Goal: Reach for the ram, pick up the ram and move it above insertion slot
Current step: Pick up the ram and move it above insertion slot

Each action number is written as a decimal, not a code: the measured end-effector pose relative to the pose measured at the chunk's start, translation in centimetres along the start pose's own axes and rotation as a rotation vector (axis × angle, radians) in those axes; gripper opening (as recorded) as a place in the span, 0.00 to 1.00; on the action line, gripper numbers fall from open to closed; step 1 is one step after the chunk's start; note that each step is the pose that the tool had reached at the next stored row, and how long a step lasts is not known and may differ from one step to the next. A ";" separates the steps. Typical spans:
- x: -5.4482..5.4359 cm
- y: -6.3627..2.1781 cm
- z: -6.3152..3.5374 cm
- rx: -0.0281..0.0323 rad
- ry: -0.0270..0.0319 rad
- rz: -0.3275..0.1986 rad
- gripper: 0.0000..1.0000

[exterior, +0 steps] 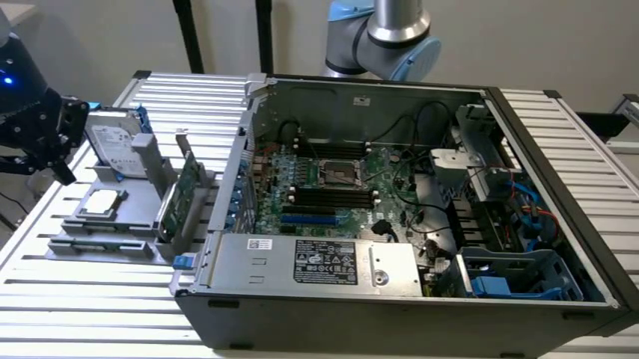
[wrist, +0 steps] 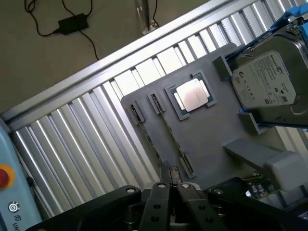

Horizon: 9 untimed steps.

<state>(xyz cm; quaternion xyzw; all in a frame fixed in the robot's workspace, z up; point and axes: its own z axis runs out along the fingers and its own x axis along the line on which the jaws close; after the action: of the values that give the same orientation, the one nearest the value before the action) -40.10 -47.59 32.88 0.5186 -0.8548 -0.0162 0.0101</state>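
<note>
The ram stands on edge in a grey parts holder, a thin dark-green stick held between two small clips. In the exterior view the ram lies along the holder's front. My gripper is shut with nothing between its fingers and hovers well clear of the stick without touching it. From outside, the gripper hangs at the exterior view's far left, beside the holder. The black insertion slots sit on the motherboard inside the open computer case.
The holder also carries a silver hard drive, a processor chip and an upright green expansion card. It rests on a ribbed metal table. The case wall stands between holder and motherboard.
</note>
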 end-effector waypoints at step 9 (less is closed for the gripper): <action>0.0 -0.01 0.15 0.0003 0.0063 -0.165 0.11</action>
<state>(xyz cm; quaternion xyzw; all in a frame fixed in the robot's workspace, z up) -40.10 -47.59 32.73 0.5874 -0.8091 -0.0153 0.0114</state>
